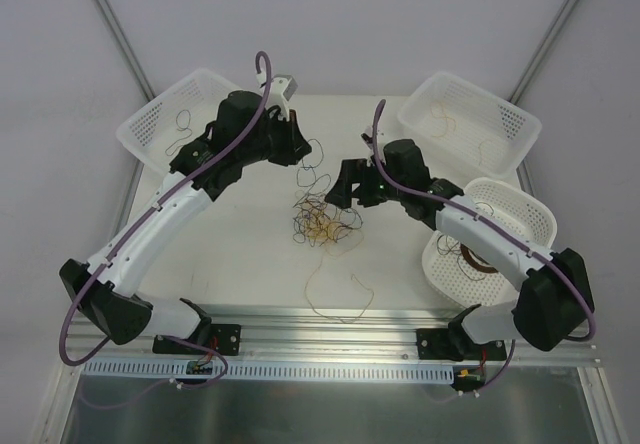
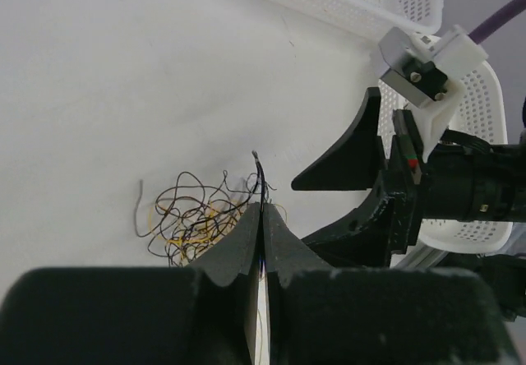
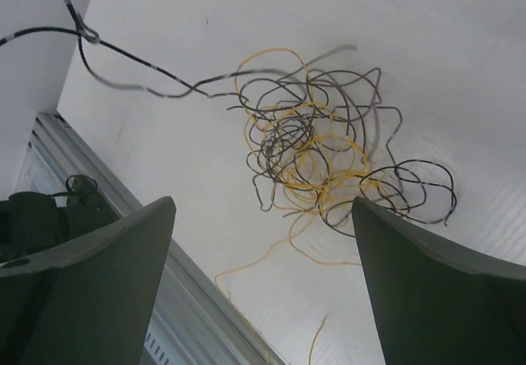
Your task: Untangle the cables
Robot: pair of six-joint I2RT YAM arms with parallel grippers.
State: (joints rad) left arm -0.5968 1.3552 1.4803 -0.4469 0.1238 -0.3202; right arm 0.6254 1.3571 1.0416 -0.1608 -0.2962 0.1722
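Note:
The cables [image 1: 322, 219] are a loose tangle of thin black, brown and yellow strands on the white table between the arms. The tangle also shows in the left wrist view [image 2: 193, 221] and the right wrist view [image 3: 320, 147]. My left gripper [image 1: 300, 152] is above the tangle's far side. Its jaws [image 2: 261, 209] are shut on one thin black strand [image 2: 256, 168], whose end sticks out past the tips. That strand [image 3: 140, 81] hangs in loose loops down to the tangle. My right gripper [image 1: 345, 189] is open and empty [image 3: 263, 207], hovering just right of the tangle.
A white basket [image 1: 150, 124] at the back left holds a dark strand. A basket [image 1: 500, 114] at the back right holds tan strands. A nearer right basket [image 1: 520, 214] holds a dark-brown ring coil [image 1: 478, 261]. A loose tan strand [image 1: 335, 299] lies near the front rail.

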